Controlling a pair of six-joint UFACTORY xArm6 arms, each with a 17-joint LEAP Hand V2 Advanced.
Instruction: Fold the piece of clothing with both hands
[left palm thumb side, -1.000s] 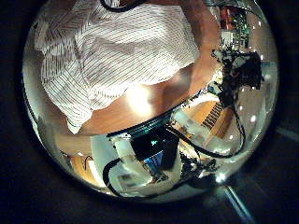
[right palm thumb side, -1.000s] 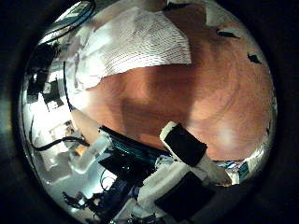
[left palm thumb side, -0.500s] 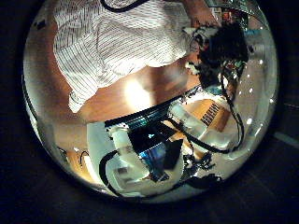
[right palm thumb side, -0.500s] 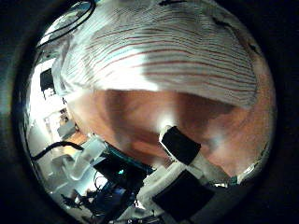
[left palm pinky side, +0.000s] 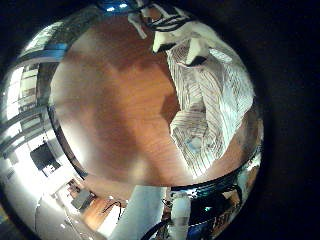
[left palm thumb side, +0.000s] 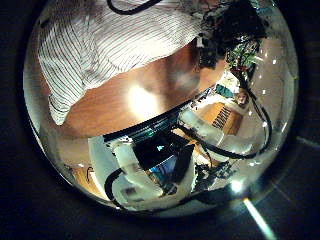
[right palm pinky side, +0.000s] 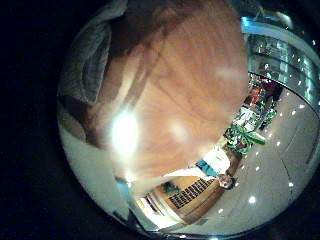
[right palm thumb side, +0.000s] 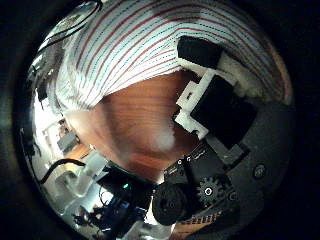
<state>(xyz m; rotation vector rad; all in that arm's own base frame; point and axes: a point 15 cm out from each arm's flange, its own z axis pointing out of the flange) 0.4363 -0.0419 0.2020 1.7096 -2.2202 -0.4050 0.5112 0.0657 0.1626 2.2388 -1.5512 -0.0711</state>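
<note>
A striped shirt lies spread on a wooden table. In the left little finger side view the shirt lies bunched along one side of the table. The shirt fills much of the right thumb side view, so it is close to that palm. My right hand has its fingers curled in over the shirt's edge, touching the cloth. The right hand also shows at the shirt's edge from the left palm. Fingertips of my left hand show at the top of the left little finger side view, by the shirt.
Bare tabletop fills the right little finger side view, with a strip of cloth beside it. Beyond the table edge stand the arms' white bodies and room clutter.
The right palm has come closer to the shirt, and its fingers have curled far into its view over the cloth edge. In the left palm view, the right hand has reached the shirt's edge.
</note>
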